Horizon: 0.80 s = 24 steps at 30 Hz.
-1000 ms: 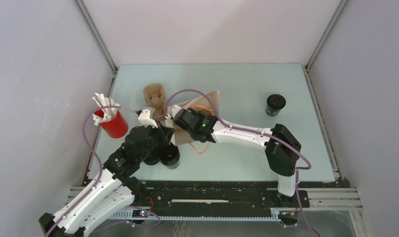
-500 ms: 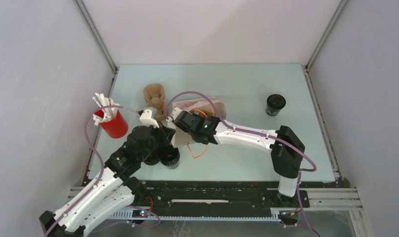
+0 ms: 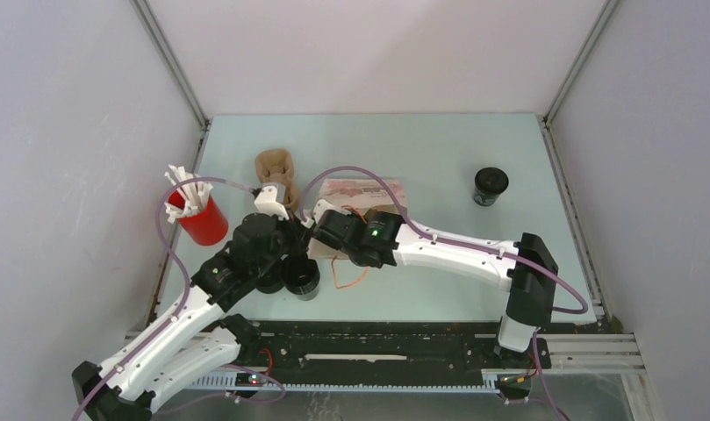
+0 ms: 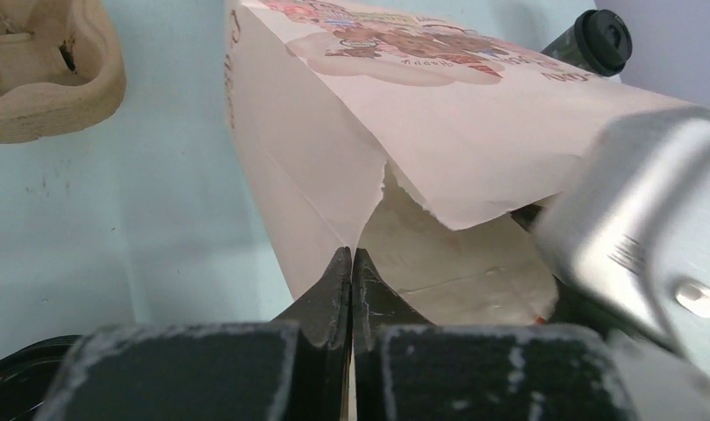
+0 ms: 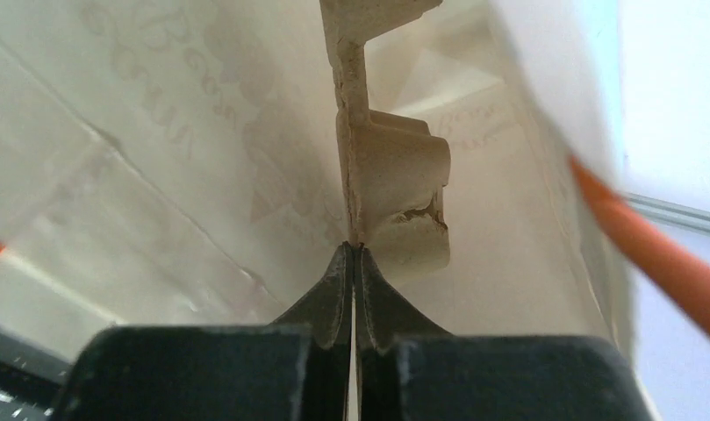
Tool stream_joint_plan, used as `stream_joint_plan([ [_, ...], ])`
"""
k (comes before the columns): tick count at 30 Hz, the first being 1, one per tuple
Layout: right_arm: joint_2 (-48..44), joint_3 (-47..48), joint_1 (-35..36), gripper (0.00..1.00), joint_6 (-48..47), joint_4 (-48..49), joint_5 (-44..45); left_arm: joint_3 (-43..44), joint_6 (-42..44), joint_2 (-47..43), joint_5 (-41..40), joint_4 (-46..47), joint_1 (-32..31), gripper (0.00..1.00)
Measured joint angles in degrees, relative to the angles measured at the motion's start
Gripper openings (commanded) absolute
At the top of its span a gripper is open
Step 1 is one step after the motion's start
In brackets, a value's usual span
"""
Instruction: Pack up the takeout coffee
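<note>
A paper bag [image 3: 364,195] lies on its side, printed face up, its mouth toward the arms. My left gripper [image 4: 352,254] is shut on the left fold of the bag's rim [image 4: 369,224]. My right gripper [image 5: 355,247] is shut on a brown cup carrier inside the bag, seen edge-on against the bag's pale inside. One takeout coffee [image 3: 491,185], black with a black lid, stands alone at the far right and also appears behind the bag [image 4: 597,39]. Two more black cups [image 3: 303,277] stand by the left arm, one partly hidden.
A brown pulp cup carrier [image 3: 275,171] lies just behind the left gripper, left of the bag [image 4: 35,70]. A red cup with white sticks [image 3: 198,217] stands at the left edge. The bag's orange handle [image 3: 347,276] loops onto the table in front.
The bag has tipped from leaning upright to lying flat, printed face up. My right gripper has closed on a brown cup carrier inside it and moved nearer. The left gripper stays shut.
</note>
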Motion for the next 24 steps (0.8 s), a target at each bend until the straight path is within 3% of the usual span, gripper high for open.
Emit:
stream_joint_plan([
  [9, -0.39, 11.17, 3.52, 0.00, 7.48, -13.03, -0.11, 0.00, 0.04, 1.49, 0.11, 0.00, 0.00, 0.00],
  [16, -5.22, 12.04, 4.11, 0.00, 9.57, -18.21, -5.73, 0.98, -0.11, 3.10, -0.28, -0.74, 0.00, 0.00],
  [24, -13.33, 13.09, 1.99, 0.00, 10.27, -19.91, -13.86, 9.11, -1.57, 6.21, -4.37, -6.16, 0.00, 0.00],
])
